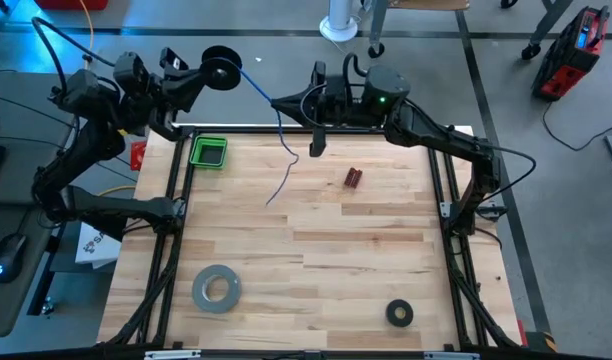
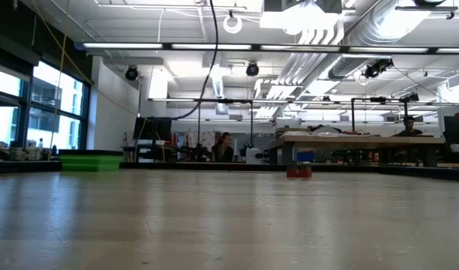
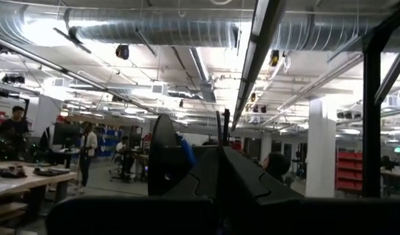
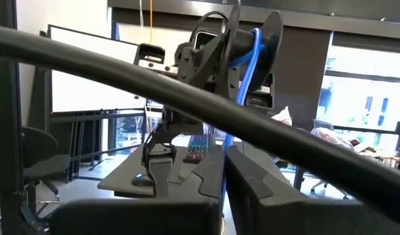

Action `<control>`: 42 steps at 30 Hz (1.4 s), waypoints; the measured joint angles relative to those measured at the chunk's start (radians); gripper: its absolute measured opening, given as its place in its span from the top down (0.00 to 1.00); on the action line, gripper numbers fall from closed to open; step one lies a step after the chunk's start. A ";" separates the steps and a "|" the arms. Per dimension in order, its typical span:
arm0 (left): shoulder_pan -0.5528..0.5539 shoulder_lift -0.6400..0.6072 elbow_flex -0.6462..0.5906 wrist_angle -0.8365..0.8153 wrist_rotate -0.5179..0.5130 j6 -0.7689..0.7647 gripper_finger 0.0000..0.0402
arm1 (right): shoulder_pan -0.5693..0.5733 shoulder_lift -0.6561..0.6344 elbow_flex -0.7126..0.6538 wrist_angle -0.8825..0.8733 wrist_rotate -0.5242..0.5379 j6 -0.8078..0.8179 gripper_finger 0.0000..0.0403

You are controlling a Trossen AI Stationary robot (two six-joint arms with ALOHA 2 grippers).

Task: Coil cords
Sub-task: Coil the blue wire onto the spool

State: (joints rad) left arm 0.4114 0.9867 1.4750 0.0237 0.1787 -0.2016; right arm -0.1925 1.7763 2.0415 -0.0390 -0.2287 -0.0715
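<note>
Your left gripper (image 1: 208, 72) sits in the upper left of the high view, beyond the table's far edge, with its fingers closed on the black spool (image 1: 222, 70); in the left wrist view that spool (image 3: 166, 156) stands edge-on just past the fingers, a bit of blue showing on it. Your right gripper (image 1: 278, 102) is at upper centre of the high view, reaching left from its arm, and it pinches the blue cord (image 1: 286, 150) between closed fingers. From the spool the cord runs down and right to that pinch point, then hangs in the air over the table (image 1: 366, 250) in a loose curve, its free end dangling. In the right wrist view you see the spool (image 4: 255, 49) in the upper middle of the frame with blue cord (image 4: 242, 62) wound on it, and a strand coming down toward the fingers. Farther out on the table, a green bin (image 1: 208, 152) sits at the upper left corner, a small reddish-brown block (image 1: 354, 178) lies right of centre, a grey tape roll (image 1: 217, 288) rests at lower left and a black ring (image 1: 399, 313) at lower right. In the low view, the bin (image 2: 91, 161) shows at left and the block (image 2: 298, 172) near centre.
</note>
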 joint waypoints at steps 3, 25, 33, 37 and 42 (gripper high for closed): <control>0.001 -0.009 0.001 0.007 -0.004 -0.005 0.99 | 0.000 0.000 0.000 -0.005 -0.003 -0.008 0.92; 0.000 -0.020 0.001 0.027 0.091 -0.055 1.00 | 0.003 -0.120 0.002 -0.293 0.151 -0.121 0.73; 0.000 0.060 0.028 -0.003 0.145 -0.083 1.00 | -0.007 -0.159 0.000 -0.563 0.255 -0.185 0.73; 0.001 0.077 0.062 -0.050 0.168 -0.041 1.00 | -0.023 -0.181 0.000 -0.726 0.261 -0.191 0.73; 0.018 0.067 0.058 -0.065 0.262 -0.047 1.00 | -0.046 -0.195 -0.032 -0.804 0.165 -0.183 0.73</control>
State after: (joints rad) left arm 0.4292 1.0533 1.5330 -0.0414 0.4404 -0.2487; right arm -0.2382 1.5818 2.0095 -0.8429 -0.0639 -0.2544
